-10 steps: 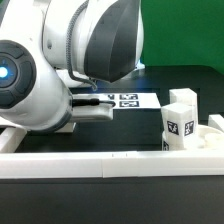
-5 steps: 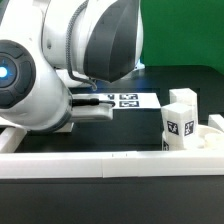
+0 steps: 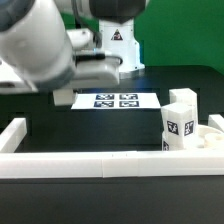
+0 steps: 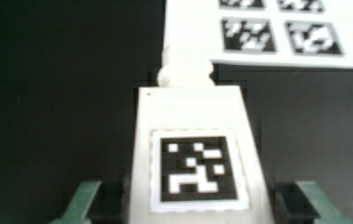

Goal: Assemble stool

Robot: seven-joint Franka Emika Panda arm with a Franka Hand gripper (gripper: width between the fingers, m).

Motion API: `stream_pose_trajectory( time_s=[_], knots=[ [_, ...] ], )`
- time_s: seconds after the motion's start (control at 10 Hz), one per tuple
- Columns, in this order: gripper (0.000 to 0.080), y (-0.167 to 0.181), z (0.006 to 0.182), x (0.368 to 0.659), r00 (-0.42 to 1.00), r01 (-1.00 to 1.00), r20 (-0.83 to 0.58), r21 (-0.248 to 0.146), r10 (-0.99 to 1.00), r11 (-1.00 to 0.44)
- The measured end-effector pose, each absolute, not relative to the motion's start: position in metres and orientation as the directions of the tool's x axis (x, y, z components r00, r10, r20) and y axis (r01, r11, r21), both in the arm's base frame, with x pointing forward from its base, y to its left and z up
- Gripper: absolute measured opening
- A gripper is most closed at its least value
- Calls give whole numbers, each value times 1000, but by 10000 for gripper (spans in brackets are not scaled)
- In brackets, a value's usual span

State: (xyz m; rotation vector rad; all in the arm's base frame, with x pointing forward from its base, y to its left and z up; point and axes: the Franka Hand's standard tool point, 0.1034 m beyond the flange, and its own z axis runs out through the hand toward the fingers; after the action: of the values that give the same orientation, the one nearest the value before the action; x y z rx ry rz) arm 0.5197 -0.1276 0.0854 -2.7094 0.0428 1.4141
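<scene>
My gripper [image 4: 199, 205] is shut on a white stool leg [image 4: 194, 130]. The leg has a black-and-white tag on its face, and its narrow peg end points away, toward the black table. A green finger [image 4: 95, 200] shows on each side of the leg. In the exterior view the held leg [image 3: 118, 36] is high at the back, above the table. Two more legs stand at the exterior view's right, one in front [image 3: 179, 127] and one behind [image 3: 184, 100]. A white part [image 3: 214, 123] at the right edge is cut off, so I cannot tell whether it is the seat.
The marker board [image 3: 108, 100] lies flat on the black table under the arm, and it also shows in the wrist view [image 4: 279, 30]. A long white border rail [image 3: 100, 165] runs along the front, with a short side piece [image 3: 14, 133] at the exterior view's left.
The arm has risen almost straight up. That uncovered the whole marker board and brought the held leg into view. The two standing legs have not moved.
</scene>
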Motion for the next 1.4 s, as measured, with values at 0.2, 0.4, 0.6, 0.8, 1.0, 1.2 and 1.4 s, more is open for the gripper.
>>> stream_pose_trajectory(
  time_s=[0.2,0.4,0.6,0.8,1.0,1.2,1.4],
  knots=[
    [335,-122,91,522,606,-51,-796,-63,20,-997],
    [335,-127,86,533,668,-39,-744,-53,14,-998],
    [337,-106,112,547,770,-53,-638,-35,-19,-998],
    [337,-70,150,564,842,-72,-537,-22,-49,-997],
    [337,-73,152,571,902,-59,-430,-22,-44,-998],
    [337,-74,153,577,953,-56,-299,-16,-48,-998],
    [337,-51,160,586,986,-80,-149,2,-80,-997]
  ],
)
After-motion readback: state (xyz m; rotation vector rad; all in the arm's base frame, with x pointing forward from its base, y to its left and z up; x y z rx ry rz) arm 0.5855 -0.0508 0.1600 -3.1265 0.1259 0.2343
